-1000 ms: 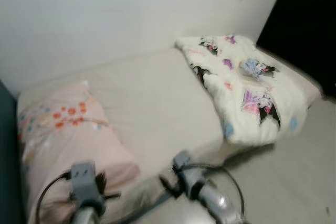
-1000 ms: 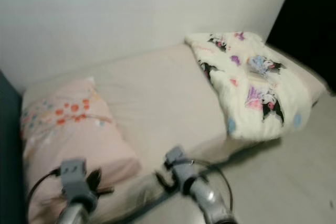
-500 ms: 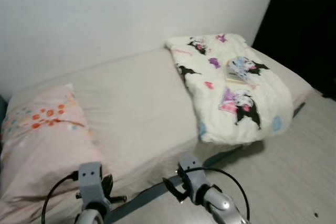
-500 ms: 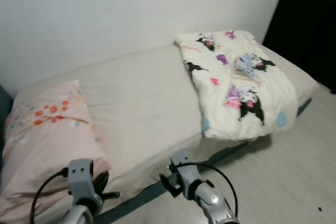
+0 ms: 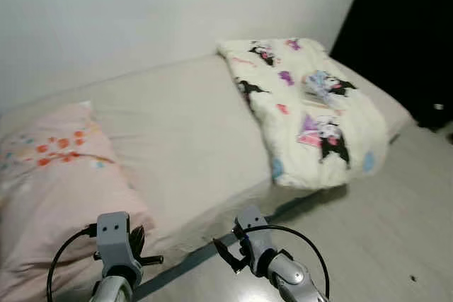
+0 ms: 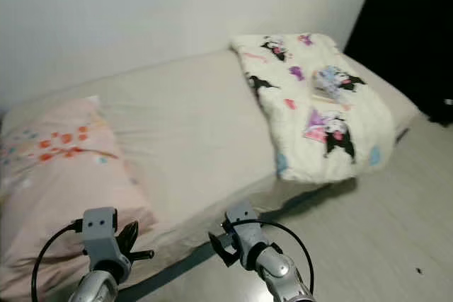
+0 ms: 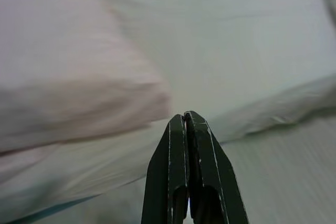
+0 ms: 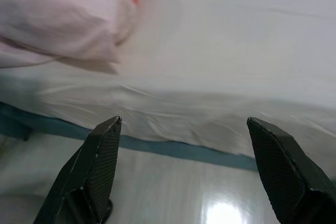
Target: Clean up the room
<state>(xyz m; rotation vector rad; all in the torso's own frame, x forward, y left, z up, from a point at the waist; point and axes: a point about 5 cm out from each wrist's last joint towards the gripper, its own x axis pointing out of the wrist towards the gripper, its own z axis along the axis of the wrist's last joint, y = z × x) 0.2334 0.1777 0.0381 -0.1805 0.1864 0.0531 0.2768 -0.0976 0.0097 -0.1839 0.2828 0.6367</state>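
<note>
Before me, low against the white wall [image 5: 127,12], a beige mattress [image 5: 177,125] carries a pink pillow [image 5: 49,175] at nine o'clock and a cartoon-print quilt [image 5: 311,118] at two, its book-like lump blurred, while my left gripper [image 7: 186,124] is pinched closed and my right gripper [image 8: 184,145] gapes wide above glossy floor [image 5: 382,224].

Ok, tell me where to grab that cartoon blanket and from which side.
Take the cartoon blanket at its near edge, where it droops over the mattress side toward the floor. That hanging hem is loose and pinchable; come in low from the floor side with the open right gripper.
</note>
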